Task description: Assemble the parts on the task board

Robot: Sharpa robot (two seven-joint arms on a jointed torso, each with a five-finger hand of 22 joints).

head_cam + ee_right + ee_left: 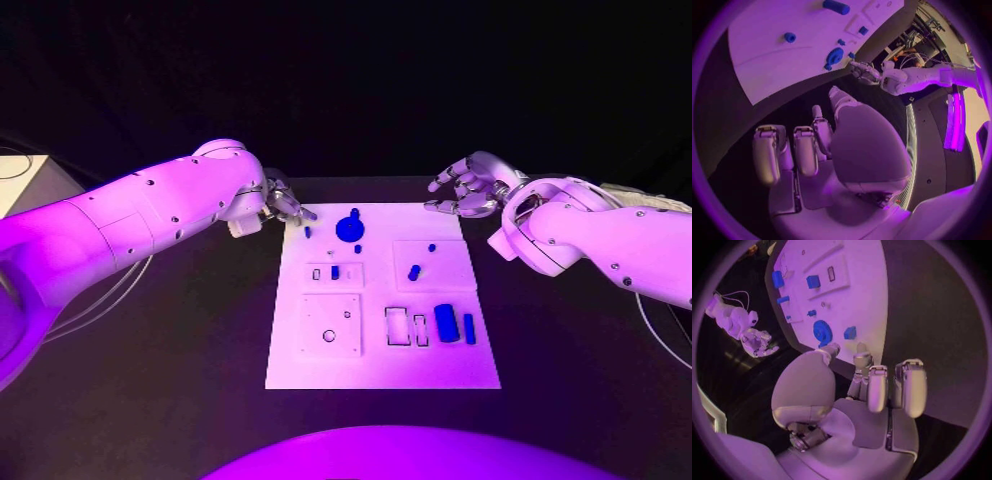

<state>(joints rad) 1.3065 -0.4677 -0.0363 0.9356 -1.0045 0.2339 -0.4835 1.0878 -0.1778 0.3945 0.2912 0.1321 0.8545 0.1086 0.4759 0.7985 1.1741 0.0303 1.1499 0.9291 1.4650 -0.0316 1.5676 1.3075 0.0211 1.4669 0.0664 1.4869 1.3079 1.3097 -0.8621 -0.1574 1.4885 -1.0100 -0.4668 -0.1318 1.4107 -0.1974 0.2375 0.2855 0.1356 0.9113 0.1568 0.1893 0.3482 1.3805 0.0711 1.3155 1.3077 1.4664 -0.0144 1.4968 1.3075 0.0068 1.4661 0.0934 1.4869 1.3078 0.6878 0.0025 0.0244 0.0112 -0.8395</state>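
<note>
While the left hand [278, 203] hovers at the far left corner of the task board [382, 365], its silver fingers are spread and hold nothing, the fingertips [304, 213] just over the board's corner edge; in the left wrist view the same hand [856, 390] shows a smooth, rounded palm shell and blocky metal fingers with nothing between them. The board is a flat, matte white rectangle lying on the black table [173, 340], with shallow raised square plates and outlined rectangular slots on it. Just beside the left hand's fingertips, toward the board's middle, stands a small blue peg [307, 231], and a little farther on sits a round blue disc part [351, 229] with a short stem on top; in the left wrist view that disc [822, 332] looks ribbed in rings. Nearer the robot, a small blue block [335, 272] stands on a square plate, and a short blue peg [414, 271] leans on the neighbouring plate. Well toward the robot from the right hand, a thick blue rounded bar [447, 323] and a thinner blue strip [469, 325] lie side by side next to two empty outlined slots. The right hand [469, 188] hangs at the board's far right corner, over the black table, fingers loosely curled yet apart and holding nothing; the right wrist view shows its glossy palm and fingers [820, 150] bare. No writing or labels can be read anywhere.
</note>
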